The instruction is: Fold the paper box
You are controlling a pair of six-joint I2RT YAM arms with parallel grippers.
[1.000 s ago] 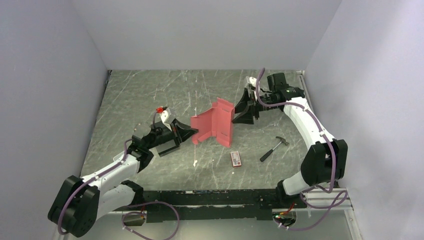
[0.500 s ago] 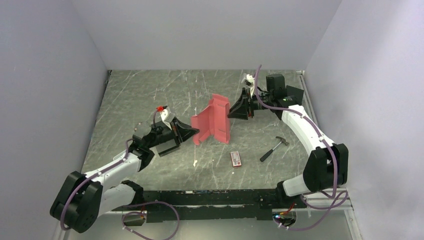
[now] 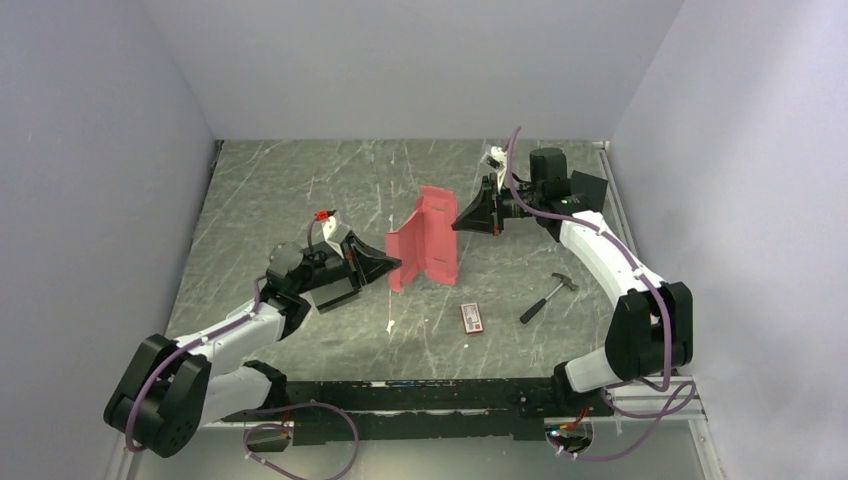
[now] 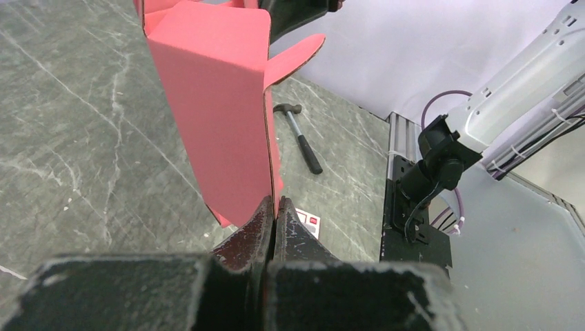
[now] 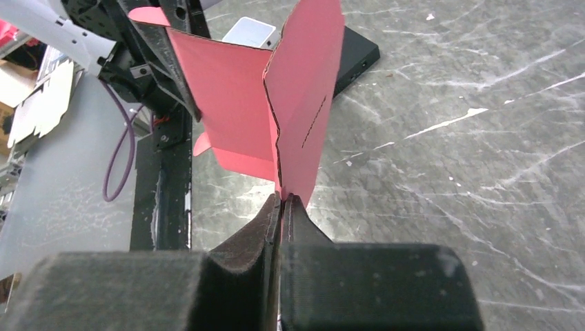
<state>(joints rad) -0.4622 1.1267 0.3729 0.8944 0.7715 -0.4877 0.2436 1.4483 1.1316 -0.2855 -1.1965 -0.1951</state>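
**Item: paper box** [image 3: 425, 245]. Red-pink thin cardboard, plain, partly folded. It stands upright over the middle of the desk [image 3: 280, 190], panels meeting at an angle along a vertical crease, a rounded flap sticking out at one end. Whether its lower edge rests on the desk cannot be told.

**Holders**
- Left gripper [image 3: 392, 265]: at the box's left side, jaws pressed together on the edge of a panel, the cardboard pinched between them in the left wrist view [image 4: 274, 210].
- Right gripper [image 3: 460, 222]: at the box's far right side, jaws likewise closed, nipping the sheet at the free outer edge of a panel.

**Surroundings**
- Hammer [image 3: 548, 297]: black handle, lying flat on the desk to the near right of the box, apart from it and under the right arm's reach.
- Printed packet [image 3: 471, 318]: small, red and white, flat on the desk just near of the box, between box and hammer, touching neither.
- Black box [image 3: 335, 292]: larger, rectangular, flat on the desk directly beneath the left gripper, left of the paper box.
- Black rail [image 3: 420, 395]: along the near edge, carrying both arm bases.
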